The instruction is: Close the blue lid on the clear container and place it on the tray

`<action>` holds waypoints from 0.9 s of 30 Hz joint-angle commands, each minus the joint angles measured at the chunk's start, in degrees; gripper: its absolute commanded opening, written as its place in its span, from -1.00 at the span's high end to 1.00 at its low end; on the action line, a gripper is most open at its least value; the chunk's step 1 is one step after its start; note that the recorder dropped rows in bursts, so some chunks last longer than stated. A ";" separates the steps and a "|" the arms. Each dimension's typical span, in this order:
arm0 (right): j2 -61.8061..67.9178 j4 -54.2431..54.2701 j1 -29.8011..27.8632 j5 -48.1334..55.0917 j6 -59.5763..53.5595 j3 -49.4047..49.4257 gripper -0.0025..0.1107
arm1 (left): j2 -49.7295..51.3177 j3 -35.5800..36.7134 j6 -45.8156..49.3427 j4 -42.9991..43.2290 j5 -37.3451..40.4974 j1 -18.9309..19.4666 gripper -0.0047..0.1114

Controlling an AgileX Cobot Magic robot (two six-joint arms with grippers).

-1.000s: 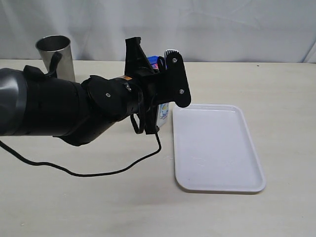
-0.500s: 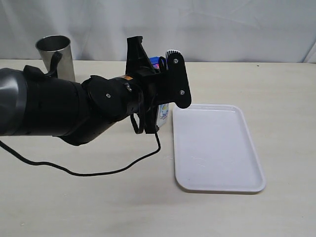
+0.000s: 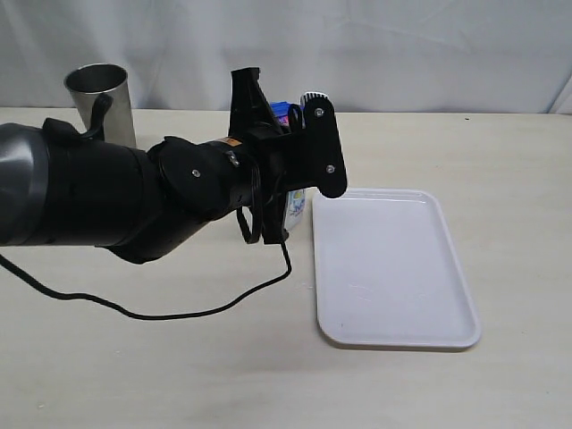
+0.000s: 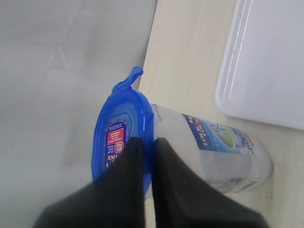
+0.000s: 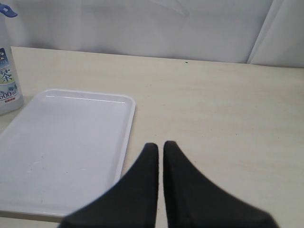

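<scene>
The clear container [image 4: 223, 152] stands on the table just off the tray's [image 3: 393, 268] far-left corner, its blue-and-white label showing. The blue lid [image 4: 121, 137] sits on its top, with one flap [image 4: 133, 75] sticking out. My left gripper [image 4: 148, 140] is shut on the lid's rim, one finger on top and one under the edge. In the exterior view the left arm [image 3: 179, 192] hides most of the container; only a bit of lid [image 3: 280, 111] and label [image 3: 296, 206] show. My right gripper [image 5: 160, 145] is shut on nothing, above the table beside the tray [image 5: 61, 147].
A tapered steel cup [image 3: 100, 96] stands at the back left. A black cable [image 3: 179, 308] hangs in a loop from the left arm. The container's side [image 5: 7, 80] shows at the edge of the right wrist view.
The left wrist has stayed in place with the lid still pinched. Nothing else has moved.
</scene>
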 commanded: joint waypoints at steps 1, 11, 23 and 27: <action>-0.31 0.10 0.04 0.04 -0.02 0.07 0.88 | 0.09 -0.13 -0.86 0.29 -2.08 0.35 0.60; -0.31 0.10 0.04 0.04 -0.02 0.07 0.88 | 0.09 -0.13 -0.99 -0.26 -1.92 0.35 0.45; -0.31 0.10 0.04 0.04 -0.02 0.07 0.88 | -5.37 0.09 -0.65 -12.59 -0.24 0.01 0.45; -0.31 0.10 0.04 0.04 -0.02 0.07 0.88 | -9.81 3.94 -0.40 -13.12 7.33 0.01 0.45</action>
